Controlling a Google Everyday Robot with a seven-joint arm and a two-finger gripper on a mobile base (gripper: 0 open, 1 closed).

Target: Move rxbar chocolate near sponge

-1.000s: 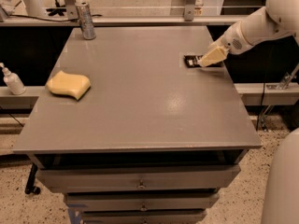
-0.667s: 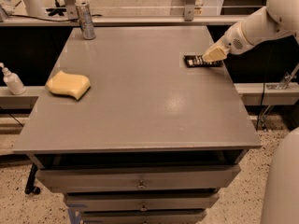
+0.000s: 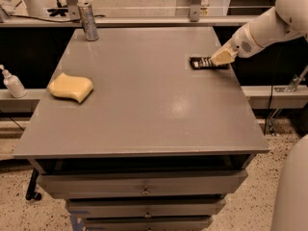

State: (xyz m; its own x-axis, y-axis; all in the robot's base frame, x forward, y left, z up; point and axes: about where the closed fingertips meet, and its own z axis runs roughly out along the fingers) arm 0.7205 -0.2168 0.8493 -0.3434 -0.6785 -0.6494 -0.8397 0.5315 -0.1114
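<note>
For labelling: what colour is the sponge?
Pale yellow sponge, camera view; end effector sits at the rxbar chocolate.

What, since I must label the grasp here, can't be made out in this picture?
Camera view, the only one:
- Right end of the rxbar chocolate: covered by the gripper, which sits over it near the right edge of the table; whether the bar is held cannot be told.
- Wrapper lettering: too small to read.
- Arm: cut off by the picture's right edge.
- Far side of the sponge: hidden by its own body.
</note>
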